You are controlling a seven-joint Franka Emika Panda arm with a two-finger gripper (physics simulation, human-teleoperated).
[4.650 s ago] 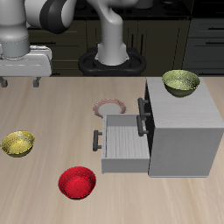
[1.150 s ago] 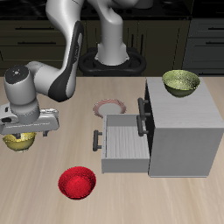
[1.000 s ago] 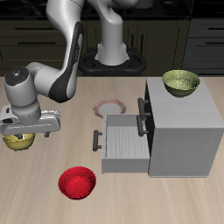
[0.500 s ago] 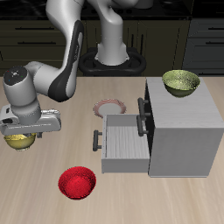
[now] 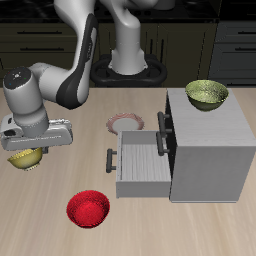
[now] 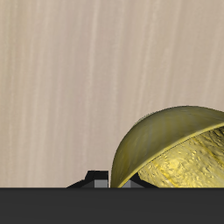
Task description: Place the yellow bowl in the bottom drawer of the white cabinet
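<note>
Gripper (image 5: 27, 152) pinches the yellow bowl (image 5: 26, 158) by its rim, well away from the cabinet (image 5: 208, 150), tilted in my wrist view. I worry a rim grip could slip while swinging past the red bowl (image 5: 87, 208) toward the open bottom drawer (image 5: 138, 163), or clip its handle.

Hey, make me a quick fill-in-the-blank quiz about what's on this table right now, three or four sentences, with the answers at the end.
1. The bowl held under the gripper is ____ in colour.
2. The white cabinet has its bottom drawer pulled ____.
3. The olive bowl sits on ____ of the cabinet.
4. The bowl nearest the table's front edge is ____.

Missing words: yellow; open; top; red
</note>
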